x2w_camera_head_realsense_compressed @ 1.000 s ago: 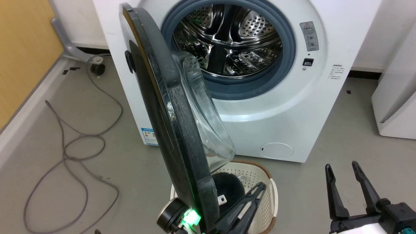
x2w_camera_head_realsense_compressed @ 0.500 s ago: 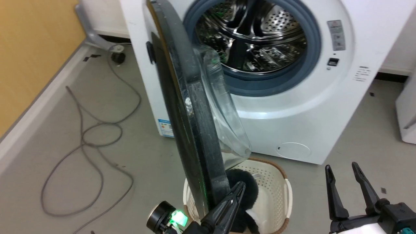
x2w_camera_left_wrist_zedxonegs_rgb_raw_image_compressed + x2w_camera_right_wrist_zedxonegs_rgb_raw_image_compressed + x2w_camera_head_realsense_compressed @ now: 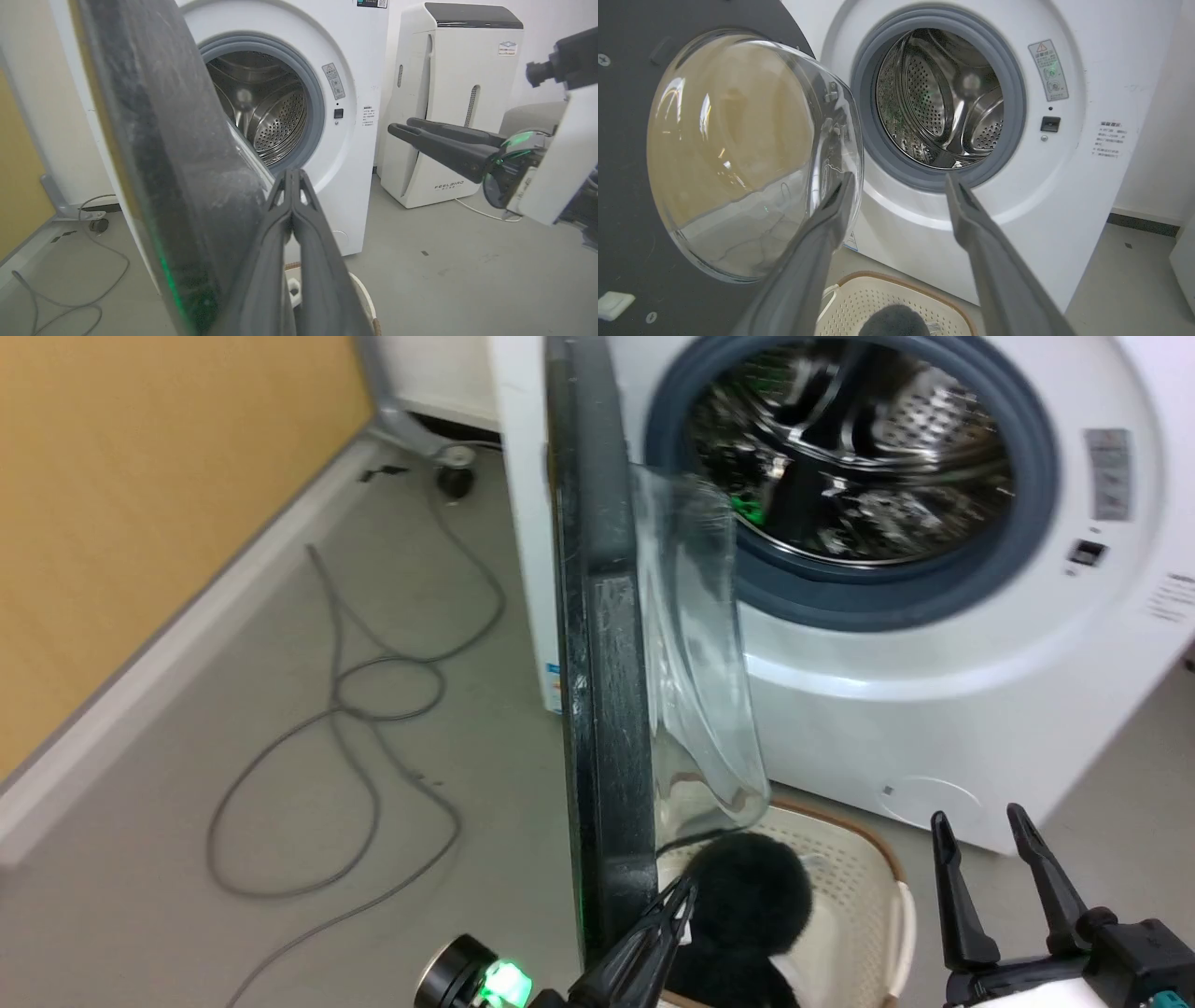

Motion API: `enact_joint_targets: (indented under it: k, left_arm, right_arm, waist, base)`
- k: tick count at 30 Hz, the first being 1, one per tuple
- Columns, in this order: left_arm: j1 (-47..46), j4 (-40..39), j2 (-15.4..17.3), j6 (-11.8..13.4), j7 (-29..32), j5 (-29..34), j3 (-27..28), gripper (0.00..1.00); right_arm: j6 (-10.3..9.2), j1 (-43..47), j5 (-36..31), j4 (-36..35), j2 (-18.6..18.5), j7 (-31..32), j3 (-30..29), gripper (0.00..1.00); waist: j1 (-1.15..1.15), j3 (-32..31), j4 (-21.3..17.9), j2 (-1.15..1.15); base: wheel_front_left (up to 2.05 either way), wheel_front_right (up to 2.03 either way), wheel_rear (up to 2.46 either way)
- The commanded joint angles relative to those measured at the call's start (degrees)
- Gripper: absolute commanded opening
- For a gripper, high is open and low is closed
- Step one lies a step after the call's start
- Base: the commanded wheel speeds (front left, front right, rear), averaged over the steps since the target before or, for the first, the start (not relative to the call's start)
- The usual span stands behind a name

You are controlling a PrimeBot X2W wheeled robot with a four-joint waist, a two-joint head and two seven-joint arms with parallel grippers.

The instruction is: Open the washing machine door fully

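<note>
At rim of washing machine door (image 3: pixel 602 663), left gripper (image 3: pixel 686 889) closed, empty, base cut off; right gripper (image 3: pixel 976 817) spread, empty.

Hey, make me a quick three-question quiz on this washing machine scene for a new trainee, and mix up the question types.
1. True or false: the right gripper has its jaws shut.
2. What stands on the floor in front of the washing machine? A) a white perforated basket B) a metal bucket C) a folded towel
3. Fill in: the ____ gripper, jaws together, is beside the rim of the washing machine door.
Key: 1 false; 2 A; 3 the left gripper.
</note>
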Motion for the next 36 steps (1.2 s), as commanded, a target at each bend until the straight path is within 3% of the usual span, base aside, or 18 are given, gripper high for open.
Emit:
enact_joint_targets:
  k: [1, 10, 18, 28, 36]
  left_arm:
    - [1.13, -0.05, 0.52, 0.40, -0.23, 0.37, 0.64, 0.00]
    - [2.31, -0.99, 1.44, 1.68, -0.23, 0.36, 3.88, 0.00]
    - [3.32, -2.25, 2.22, 3.65, -0.23, -0.22, 8.34, 0.00]
    - [0.69, 0.56, 1.73, 5.04, -0.23, -4.11, 19.32, 0.00]
    - [-4.19, 4.90, 0.73, 5.34, -0.23, -6.28, 30.29, 0.00]
  right_arm:
    - [0.05, 0.26, 0.40, 0.06, 0.20, -0.26, 0.22, 1.00]
    - [0.05, 0.16, 0.08, -0.17, 0.20, -0.26, 0.46, 1.00]
    - [0.05, -0.32, -0.54, -0.41, 0.20, -0.26, 0.73, 1.00]
    - [0.05, -3.00, -2.35, -0.38, 0.20, -0.26, 1.77, 1.00]
    - [0.05, -4.41, -3.80, -0.47, -0.05, -0.26, 1.78, 1.00]
  waist:
    - [0.00, -0.29, 2.26, 0.00]
    - [0.00, 0.02, 7.29, 0.00]
    - [0.00, 1.75, 9.44, 0.00]
    - [0.00, 5.27, 9.93, 0.00]
    - [0.00, 8.22, 8.06, 0.00]
  base:
    - [0.00, 0.00, 0.00]
    - [0.00, 0.00, 0.00]
    - [0.00, 0.00, 0.00]
    - [0.00, 0.00, 0.00]
    - [0.00, 0.00, 0.00]
